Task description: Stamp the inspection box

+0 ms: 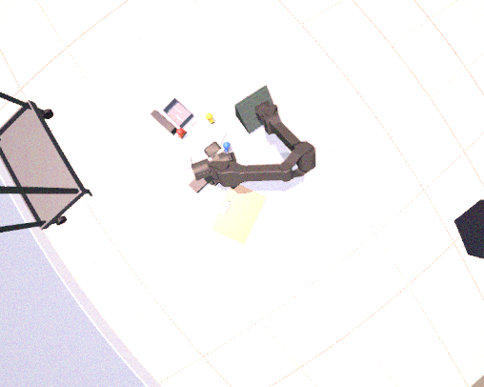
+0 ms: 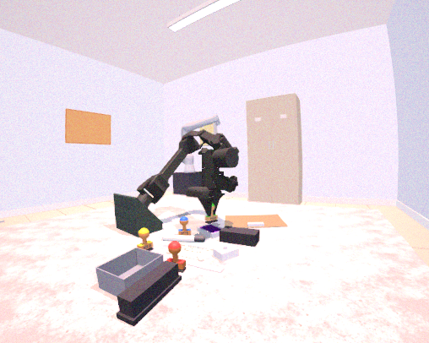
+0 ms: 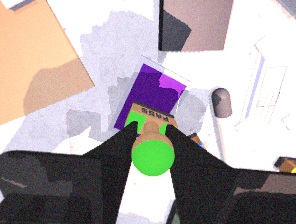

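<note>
End effector (image 2: pixel 212 209) (image 3: pixel 151 127) nearly closed, pinching green-topped PASS stamp (image 2: pixel 211 218) (image 3: pixel 153 157) by its handle. Stamp hangs above purple ink pad (image 2: pixel 209 228) (image 3: pixel 145 95), overlapping its near end in wrist view. Best to center die over pad, keep base level, press straight down lightly, lift without sliding. Card lies beyond marker (image 2: pixel 185 238) (image 3: pixel 221 103).

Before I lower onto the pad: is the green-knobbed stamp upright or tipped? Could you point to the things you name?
Upright: the wrist view looks down on its round green knob (image 3: pixel 153 158), and the exterior view shows its base level below the claw (image 2: pixel 211 213).
</note>
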Controlling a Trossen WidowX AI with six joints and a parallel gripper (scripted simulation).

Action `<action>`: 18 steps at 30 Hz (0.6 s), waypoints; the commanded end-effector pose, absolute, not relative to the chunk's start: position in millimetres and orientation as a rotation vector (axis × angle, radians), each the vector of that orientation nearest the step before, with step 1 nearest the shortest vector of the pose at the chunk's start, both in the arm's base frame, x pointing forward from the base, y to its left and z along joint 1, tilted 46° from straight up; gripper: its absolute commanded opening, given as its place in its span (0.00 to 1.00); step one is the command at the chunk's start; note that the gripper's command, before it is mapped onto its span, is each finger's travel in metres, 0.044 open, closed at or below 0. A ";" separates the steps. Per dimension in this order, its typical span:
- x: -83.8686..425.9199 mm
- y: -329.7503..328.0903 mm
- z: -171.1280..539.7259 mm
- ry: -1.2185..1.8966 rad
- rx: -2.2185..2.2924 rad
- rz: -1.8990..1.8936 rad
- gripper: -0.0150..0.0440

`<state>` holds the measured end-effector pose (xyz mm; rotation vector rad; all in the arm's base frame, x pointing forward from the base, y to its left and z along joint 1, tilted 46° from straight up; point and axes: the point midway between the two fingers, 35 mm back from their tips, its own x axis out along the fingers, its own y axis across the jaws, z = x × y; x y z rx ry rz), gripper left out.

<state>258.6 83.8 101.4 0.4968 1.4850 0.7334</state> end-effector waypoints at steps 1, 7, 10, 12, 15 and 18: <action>257.5 86.4 99.3 1.486 0.504 0.734 0.25; 257.1 89.3 96.6 1.486 0.504 0.735 0.25; 256.8 90.8 95.3 1.486 0.504 0.735 0.25; 256.7 91.7 94.5 1.486 0.504 0.735 0.25; 256.4 93.2 93.2 1.485 0.504 0.736 0.25; 256.1 94.6 91.9 1.485 0.504 0.736 0.25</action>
